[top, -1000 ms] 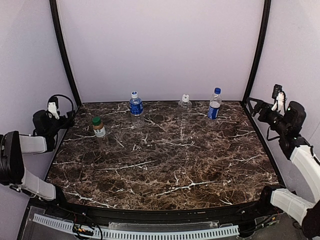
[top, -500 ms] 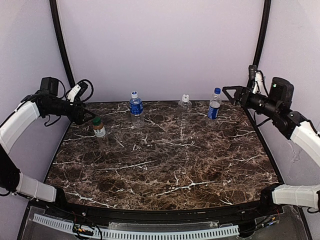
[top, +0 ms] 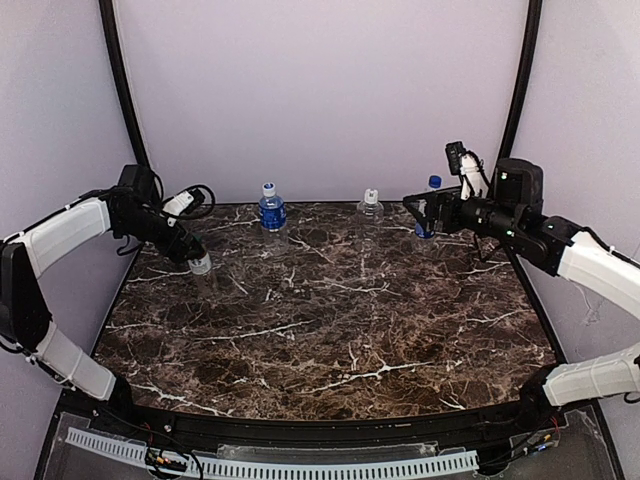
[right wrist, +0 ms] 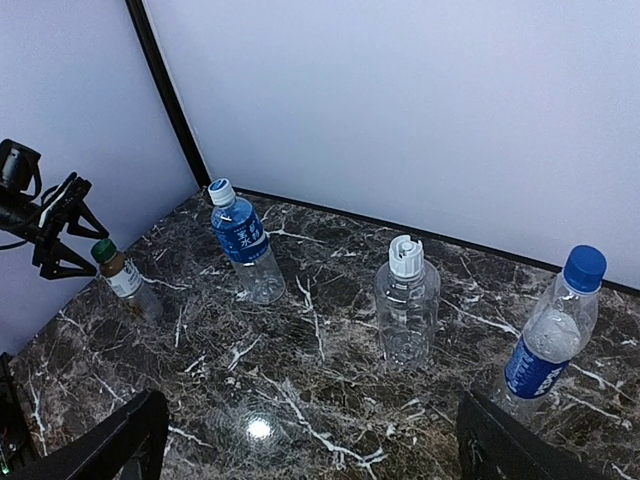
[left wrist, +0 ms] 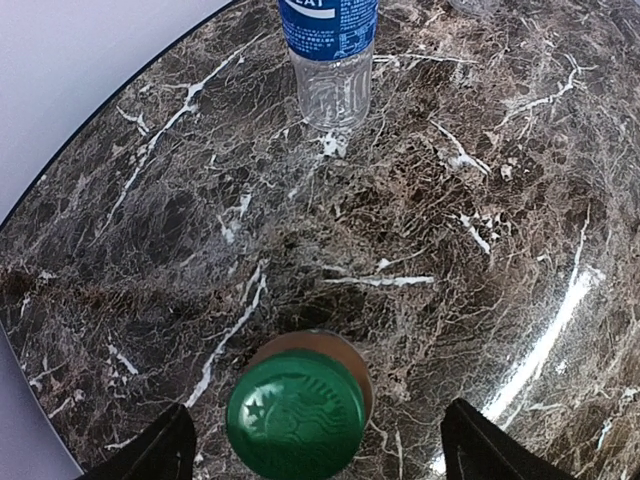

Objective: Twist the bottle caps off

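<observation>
Four bottles: we count four, all upright and capped, on the dark marble table (top: 330, 330).
Coffee bottle: the brown coffee bottle (right wrist: 125, 280) stands by the left edge, close to the far-left corner. It has a white label whose print we cannot read.
Green cap: from the left wrist view we look straight down on the green cap (left wrist: 295, 413). It is embossed with the Starbucks siren and a small star.
Left blue-label bottle: the left blue-label bottle (top: 271, 210) is at the far edge, left of the middle, and has a white cap. In the left wrist view we read white letters "EAT" on its label, with the rest cut off by the frame.
Plain clear bottle: the plain clear bottle (right wrist: 405, 305) is at the far edge, right of the middle. It has a white cap, and we see no label on it.
Right blue-label bottle: the right blue-label bottle (right wrist: 550, 340) is near the far-right corner and has a blue cap. Its label carries white marks too small to read.
Left gripper: the left gripper (left wrist: 318, 430) hangs over the coffee bottle with its fingers (left wrist: 155, 455) spread wide. One finger is on each side of the green cap, with clear gaps between, so we see no contact and no grasp.
Right gripper: the right gripper (right wrist: 312, 400) is raised above the far-right part of the table, facing the row of bottles. Its fingers (right wrist: 500, 445) are wide apart and hold nothing, well clear of every bottle.
</observation>
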Controlling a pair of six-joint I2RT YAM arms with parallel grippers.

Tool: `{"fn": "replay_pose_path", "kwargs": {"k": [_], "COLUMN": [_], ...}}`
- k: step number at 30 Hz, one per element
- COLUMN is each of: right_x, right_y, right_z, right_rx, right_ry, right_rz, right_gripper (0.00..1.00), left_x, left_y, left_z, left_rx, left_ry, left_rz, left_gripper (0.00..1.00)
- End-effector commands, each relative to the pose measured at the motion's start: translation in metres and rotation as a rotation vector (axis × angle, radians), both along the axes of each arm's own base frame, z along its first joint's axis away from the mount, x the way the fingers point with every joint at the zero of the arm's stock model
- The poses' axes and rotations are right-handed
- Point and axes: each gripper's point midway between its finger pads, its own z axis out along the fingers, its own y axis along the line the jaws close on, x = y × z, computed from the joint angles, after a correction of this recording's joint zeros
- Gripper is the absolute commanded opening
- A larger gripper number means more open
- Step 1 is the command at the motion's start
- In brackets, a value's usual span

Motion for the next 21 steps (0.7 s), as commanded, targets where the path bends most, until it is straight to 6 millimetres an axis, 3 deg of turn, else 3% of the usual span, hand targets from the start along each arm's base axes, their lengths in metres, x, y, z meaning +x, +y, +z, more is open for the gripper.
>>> {"fn": "replay_pose_path", "kwargs": {"k": [1,7,12,13,15,16,18,21], "right_x": [0.003,0.005,0.005,0.005,0.005,0.004,0.003,0.001], "right_y": [0.004,0.007,0.007,0.007,0.007,0.007,0.008,0.012], "right_z": [0.007,0.004,0.001,0.001,0.002,0.003,0.005,0.010], "right_rx": [-0.025,-0.043,-0.055,-0.056,-0.056,-0.054,-0.052,-0.052], "right_ry": [-0.042,-0.048,-0.049,-0.051,-0.052,-0.053,-0.058,-0.069], "right_rz": [-0.009,-0.009,-0.010,-0.010,-0.012,-0.011,-0.007,0.008], "right_gripper": [0.99,0.99,0.99,0.99,0.99,0.99,0.99,0.99], "left_x": [0.013,0.017,0.015,0.013,0.005,0.000,-0.015,-0.042], "left_y": [0.002,-0.007,-0.012,-0.013,-0.018,-0.024,-0.036,-0.072], "left_z": [-0.001,-0.002,0.000,0.000,0.001,0.004,0.007,0.016], "left_rx": [0.014,-0.034,-0.056,-0.060,-0.082,-0.107,-0.142,-0.197], "left_ry": [-0.016,-0.028,-0.024,-0.019,-0.001,0.003,0.023,0.041], "left_rz": [0.016,-0.010,-0.034,-0.041,-0.072,-0.102,-0.161,-0.296], "left_gripper": [0.84,0.73,0.41,0.29,0.09,0.05,0.01,0.01]}}
